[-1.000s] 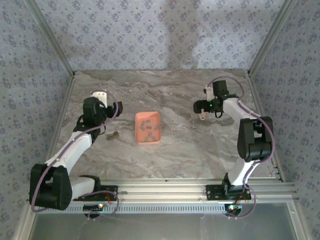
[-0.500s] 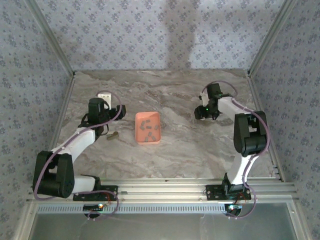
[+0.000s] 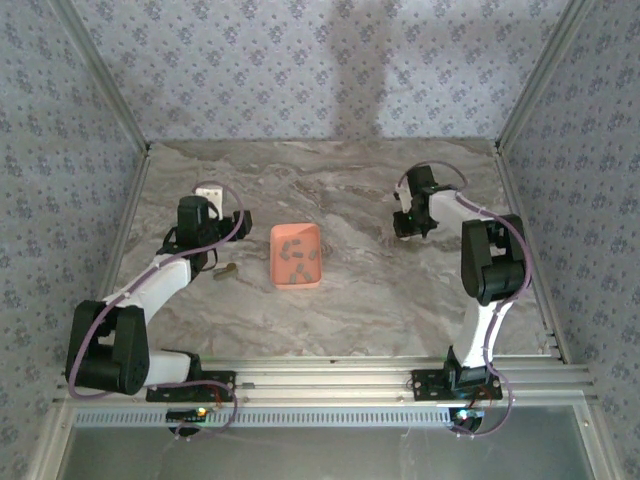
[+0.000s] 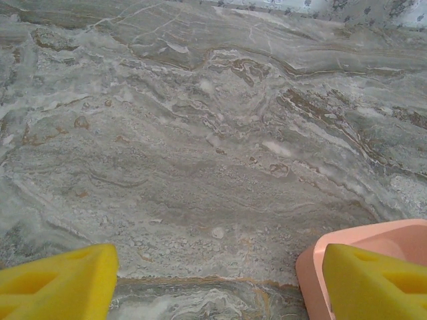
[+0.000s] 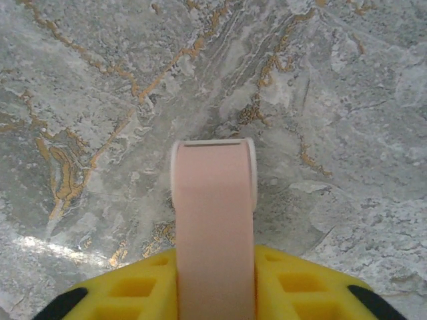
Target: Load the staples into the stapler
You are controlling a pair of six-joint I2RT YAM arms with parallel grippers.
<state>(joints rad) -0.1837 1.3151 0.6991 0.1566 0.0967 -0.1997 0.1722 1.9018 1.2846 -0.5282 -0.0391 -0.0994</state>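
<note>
The pale pink and white stapler [image 5: 213,213] lies flat on the marble and runs back between my right gripper's yellow pads [image 5: 293,287], which press on both its sides. That right gripper [image 3: 405,225] [image 5: 215,267] sits low over the table's far right. Several dark grey staples [image 3: 297,255] lie in the salmon tray [image 3: 273,262] at mid-table. Left of the tray, my left gripper [image 3: 205,235] [image 4: 213,283] stands open over bare marble. Its right finger [image 4: 373,283] overlaps the tray's corner [image 4: 312,267] in the left wrist view.
A small olive-brown piece [image 3: 225,270] lies on the marble just left of the tray. Patterned walls with metal corner posts [image 3: 120,100] close in the table on three sides. A metal rail [image 3: 330,378] carrying both arm bases runs along the near edge.
My right gripper has come down and shut on the stapler, and the right arm's elbow has swung left. The left arm shifted slightly at first, then held still.
</note>
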